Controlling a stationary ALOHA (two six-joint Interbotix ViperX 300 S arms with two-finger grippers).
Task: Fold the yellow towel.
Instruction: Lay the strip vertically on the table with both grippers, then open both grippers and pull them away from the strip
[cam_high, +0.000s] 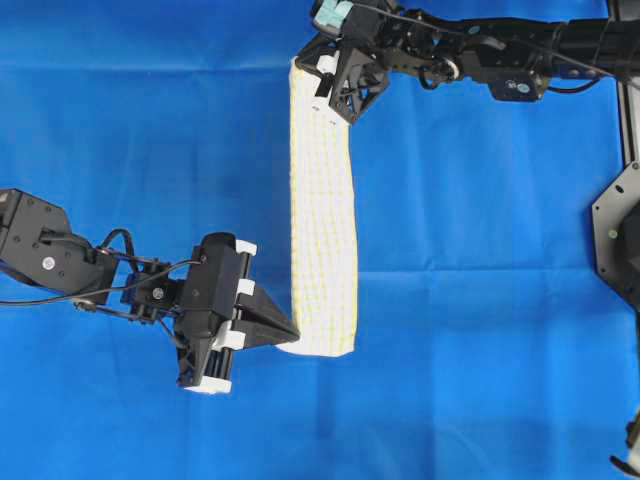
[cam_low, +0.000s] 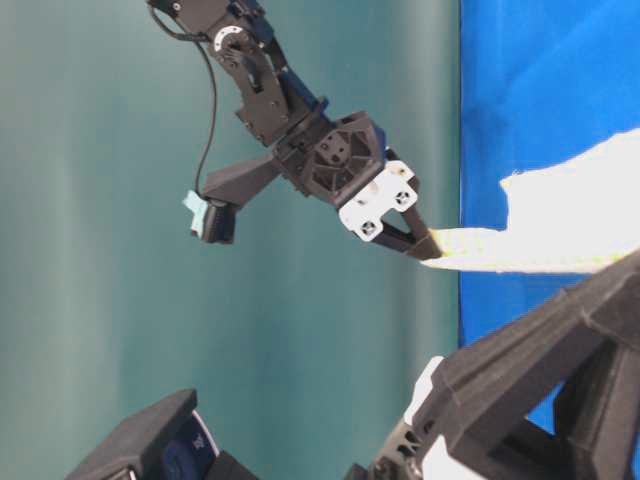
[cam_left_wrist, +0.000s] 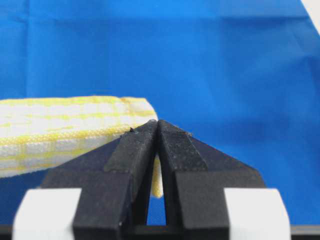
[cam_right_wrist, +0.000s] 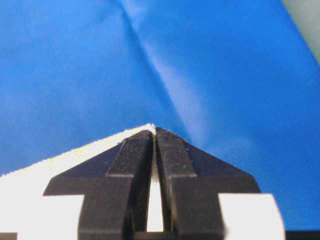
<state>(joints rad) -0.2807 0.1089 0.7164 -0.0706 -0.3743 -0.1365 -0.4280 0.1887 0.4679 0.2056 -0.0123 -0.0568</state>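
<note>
Your yellow towel (cam_high: 322, 210) is already narrowed into one long strip, stretched across the middle of the blue sheet (cam_high: 140, 130) that covers the desk, running from near the far edge toward the near edge. It looks lifted and held taut between its two ends rather than lying flat, as the table-level view suggests.

Your right tool (cam_high: 328, 92) is clenched on the strip's far end; the right wrist view shows white cloth pinched between its tips. Your left tool (cam_high: 290, 332) is clenched on a corner of the near end, with yellow hem caught between its closed fingers (cam_left_wrist: 137, 150).

By my reading you are mid-fold, both ends gripped. The next move calls for holding the two ends apart, keeping the edges aligned and the cloth from twisting, then lowering it onto the sheet before letting go.

Count: one towel, one blue sheet, two tools.
</note>
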